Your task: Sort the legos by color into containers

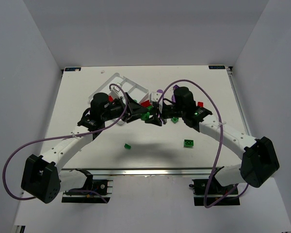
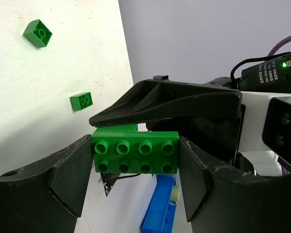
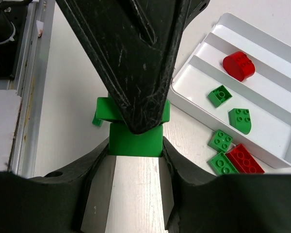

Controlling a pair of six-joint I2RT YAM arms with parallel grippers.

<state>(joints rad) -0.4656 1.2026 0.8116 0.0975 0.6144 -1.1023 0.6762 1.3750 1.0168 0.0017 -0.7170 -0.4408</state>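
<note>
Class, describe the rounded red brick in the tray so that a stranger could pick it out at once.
Find the white tray with three long compartments. In its middle compartment lies a red brick. Unlike the green bricks in the neighbouring compartment, it is red, with rounded ends.

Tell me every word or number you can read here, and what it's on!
No text reads clearly.
White print on the black module with the green light: too blurred to read.
Left blue sticker and right blue sticker at the far corners: too small to read.
</note>
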